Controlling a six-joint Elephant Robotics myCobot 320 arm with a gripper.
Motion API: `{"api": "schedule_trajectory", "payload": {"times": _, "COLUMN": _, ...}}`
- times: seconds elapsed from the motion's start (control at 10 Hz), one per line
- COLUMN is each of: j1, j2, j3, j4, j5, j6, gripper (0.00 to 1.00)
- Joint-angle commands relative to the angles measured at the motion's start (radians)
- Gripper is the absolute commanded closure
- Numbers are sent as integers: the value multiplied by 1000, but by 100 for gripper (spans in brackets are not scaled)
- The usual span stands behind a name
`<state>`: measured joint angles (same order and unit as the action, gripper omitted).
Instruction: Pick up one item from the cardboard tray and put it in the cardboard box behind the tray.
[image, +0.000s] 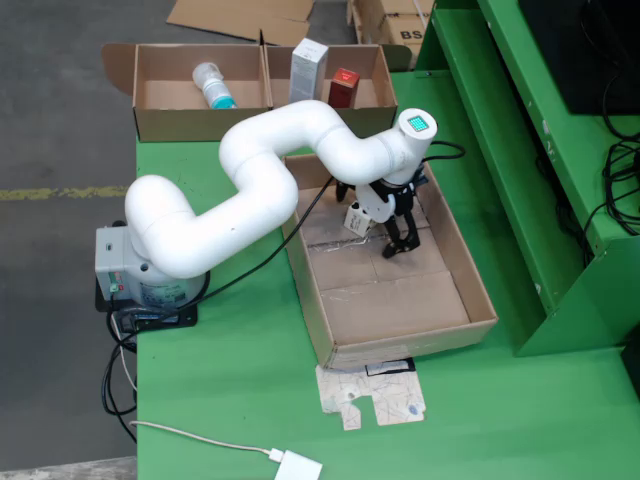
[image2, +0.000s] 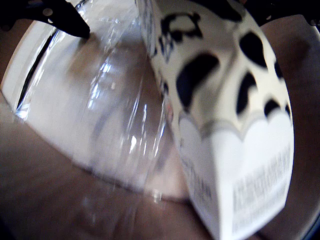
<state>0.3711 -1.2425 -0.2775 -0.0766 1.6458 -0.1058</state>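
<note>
Hanging low in the cardboard tray (image: 400, 310), the gripper (image: 400, 243) sits beside a cow-spotted carton (image2: 225, 115) and clear tape (image2: 110, 100); its jaws are open, and it might knock the carton or grab it.

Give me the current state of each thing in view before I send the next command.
End effector: lowered inside the tray, open.
Cow-patterned carton: tilted, right at the wrist camera.
Cardboard tray: open-topped, floor mostly bare.
Cardboard box: open, two compartments.
Plastic bottle: lying down in the left compartment.
White carton: upright in the right compartment.
Red box: upright in the right compartment.
</note>
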Motion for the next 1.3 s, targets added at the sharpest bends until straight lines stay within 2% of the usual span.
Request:
{"api": "schedule_trajectory", "payload": {"times": 0.0, "j1": -11, "j2": -125, "j3": 278, "j4": 82, "j5": 11, "j6": -10, "gripper": 0}}
{"api": "schedule_trajectory", "payload": {"times": 1.2, "j1": -13, "j2": -136, "j3": 278, "j4": 105, "j5": 12, "j6": -14, "gripper": 0}}
